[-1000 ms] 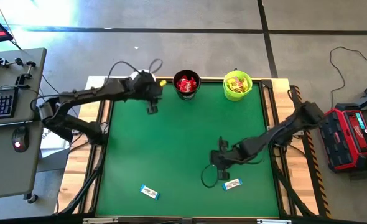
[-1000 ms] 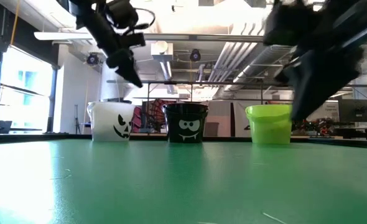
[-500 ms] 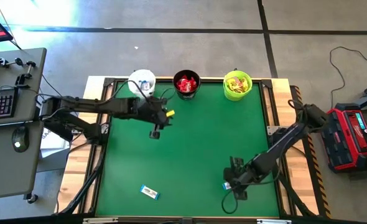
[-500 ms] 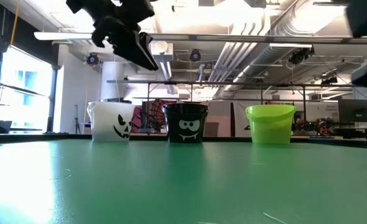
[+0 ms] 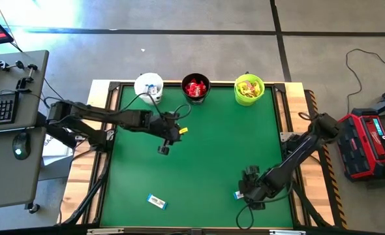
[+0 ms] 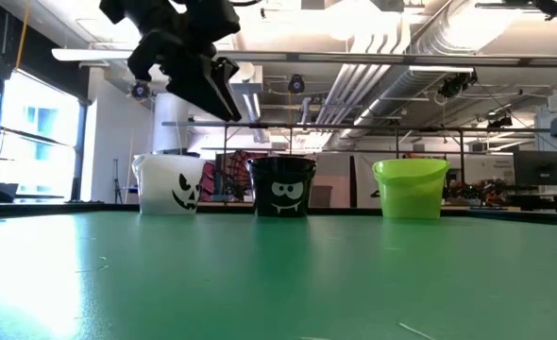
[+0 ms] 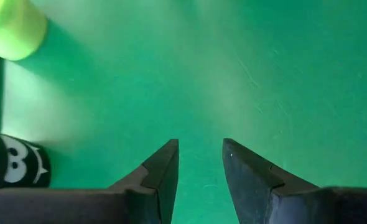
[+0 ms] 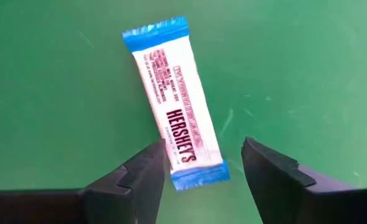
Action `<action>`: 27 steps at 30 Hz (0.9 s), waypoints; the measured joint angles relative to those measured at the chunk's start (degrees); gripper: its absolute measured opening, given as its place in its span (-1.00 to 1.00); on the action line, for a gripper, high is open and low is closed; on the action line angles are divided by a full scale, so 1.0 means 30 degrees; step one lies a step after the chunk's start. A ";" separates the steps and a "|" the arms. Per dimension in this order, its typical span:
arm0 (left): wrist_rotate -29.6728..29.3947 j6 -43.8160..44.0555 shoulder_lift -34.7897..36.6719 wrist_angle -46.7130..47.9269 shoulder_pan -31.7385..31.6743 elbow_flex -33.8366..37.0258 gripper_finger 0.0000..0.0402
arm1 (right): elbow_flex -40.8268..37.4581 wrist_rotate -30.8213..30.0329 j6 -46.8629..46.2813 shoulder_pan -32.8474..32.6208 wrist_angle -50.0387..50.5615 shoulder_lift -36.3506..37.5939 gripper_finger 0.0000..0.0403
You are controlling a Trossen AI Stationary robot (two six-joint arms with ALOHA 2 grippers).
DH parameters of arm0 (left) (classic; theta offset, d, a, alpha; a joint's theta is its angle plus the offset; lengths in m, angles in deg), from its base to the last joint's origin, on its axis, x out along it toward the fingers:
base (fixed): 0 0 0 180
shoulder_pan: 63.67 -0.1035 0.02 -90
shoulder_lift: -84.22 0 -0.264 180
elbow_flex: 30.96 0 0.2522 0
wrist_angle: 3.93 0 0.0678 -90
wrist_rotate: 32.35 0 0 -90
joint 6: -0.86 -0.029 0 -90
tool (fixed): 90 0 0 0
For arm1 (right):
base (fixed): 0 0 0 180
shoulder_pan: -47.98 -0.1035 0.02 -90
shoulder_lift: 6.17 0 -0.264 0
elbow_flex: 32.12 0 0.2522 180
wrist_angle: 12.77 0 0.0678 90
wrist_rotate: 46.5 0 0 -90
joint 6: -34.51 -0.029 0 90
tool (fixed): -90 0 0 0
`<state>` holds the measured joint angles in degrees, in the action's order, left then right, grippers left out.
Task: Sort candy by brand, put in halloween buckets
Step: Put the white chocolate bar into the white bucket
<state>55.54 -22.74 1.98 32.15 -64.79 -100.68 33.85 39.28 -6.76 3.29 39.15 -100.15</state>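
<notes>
Right end effector (image 8: 202, 165) descended, open, straddling lengthwise bar (image 8: 175, 102).

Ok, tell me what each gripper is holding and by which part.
Nothing. The right gripper stands open over the white-and-blue bar; the left gripper is open and empty.

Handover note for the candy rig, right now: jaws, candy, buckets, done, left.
Right gripper: jaws open, straddling one end of a white-and-blue bar at the mat's near right.
Left gripper: jaws open, empty, above mid-mat.
Done: red candy in the black bucket, yellow-and-pink in the green bucket; white bucket holds some.
Left: this bar and a second bar, near left.
</notes>
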 joint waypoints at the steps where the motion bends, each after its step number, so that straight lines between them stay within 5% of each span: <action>1: 0.0000 0.0000 -0.0097 0.0058 0.0095 0.0000 -0.42 | 0.0000 0.0062 0.0073 0.0000 -0.0163 -0.0186 -0.01; 21: 0.0433 0.1251 -0.1100 -0.0625 0.1262 0.0007 -0.42 | 0.0073 0.0269 0.1848 0.0044 -0.1527 -0.1659 -0.01; 27: 0.1050 0.1865 -0.1093 -0.1032 0.1475 0.0007 -0.42 | 0.0694 0.0216 0.1859 0.0122 -0.1243 -0.1757 -0.23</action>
<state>58.69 -17.14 -1.30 29.06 -60.37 -100.66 35.93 39.93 -1.18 3.66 35.42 -105.42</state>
